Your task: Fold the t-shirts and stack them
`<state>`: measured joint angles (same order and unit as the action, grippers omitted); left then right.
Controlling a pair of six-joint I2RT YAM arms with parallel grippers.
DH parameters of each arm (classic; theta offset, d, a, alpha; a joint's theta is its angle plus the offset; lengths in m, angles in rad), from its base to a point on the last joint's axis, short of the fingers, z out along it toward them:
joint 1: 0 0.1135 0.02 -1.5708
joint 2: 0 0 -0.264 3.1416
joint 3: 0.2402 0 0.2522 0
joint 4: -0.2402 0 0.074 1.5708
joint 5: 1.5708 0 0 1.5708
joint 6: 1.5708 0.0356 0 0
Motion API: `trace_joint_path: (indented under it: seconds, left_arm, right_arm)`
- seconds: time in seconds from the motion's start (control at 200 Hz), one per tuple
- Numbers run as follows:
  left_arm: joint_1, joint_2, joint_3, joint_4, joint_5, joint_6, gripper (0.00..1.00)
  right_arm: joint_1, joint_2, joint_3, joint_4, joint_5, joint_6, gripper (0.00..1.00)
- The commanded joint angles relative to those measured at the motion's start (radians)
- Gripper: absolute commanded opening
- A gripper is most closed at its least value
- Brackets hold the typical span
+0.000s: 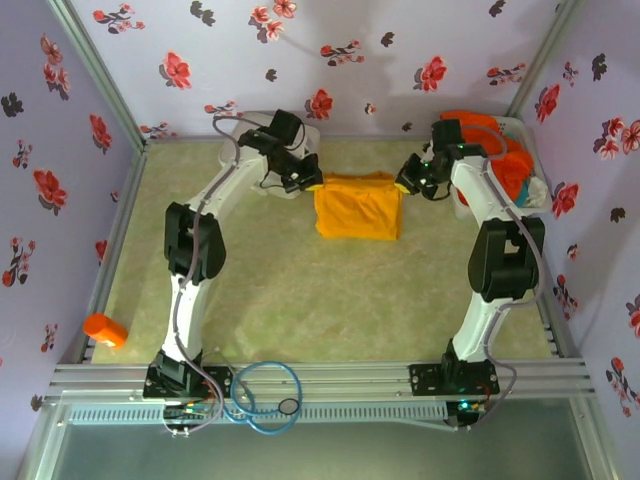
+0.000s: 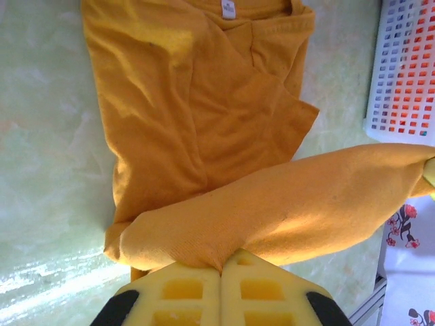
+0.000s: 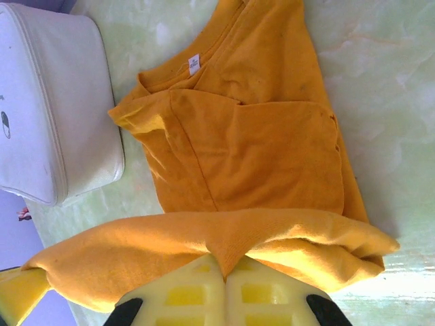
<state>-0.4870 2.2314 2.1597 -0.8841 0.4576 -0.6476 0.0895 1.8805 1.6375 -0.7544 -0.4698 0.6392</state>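
Yellow t-shirt mid-table, pinched at both far corners

Left gripper and right gripper are each clamped tight on its far edge, which is stretched between them. Farther back on the right, the red-orange t-shirt sits in a white basket.

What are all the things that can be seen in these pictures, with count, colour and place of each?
golden yellow t-shirt: one, yellow-orange, partly folded, far middle of the table
red-orange t-shirt: one, red-orange, in the basket
basket: one, white, far right corner
hard case: one, white, far left
cylinder: one, orange, near left edge
cable: one, blue, looped at the near rail
table: one, pale green
left gripper: one, yellow fingers, shut on the golden yellow t-shirt
right gripper: one, yellow fingers, shut on the same shirt
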Motion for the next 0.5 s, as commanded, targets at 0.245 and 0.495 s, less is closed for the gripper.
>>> trace_joint_path:
  seconds: [0.245, 0.495]
  left_arm:
    - [0.032, 0.129, 0.155, -0.028, 0.05, 0.052, 0.0]
    - [0.051, 0.182, 0.181, 0.022, 0.059, 0.058, 0.0]
  right_arm:
    - [-0.025, 0.06, 0.047, 0.047, -0.023, 0.041, 0.0]
    - [-0.033, 0.121, 0.091, 0.06, -0.038, 0.049, 0.0]
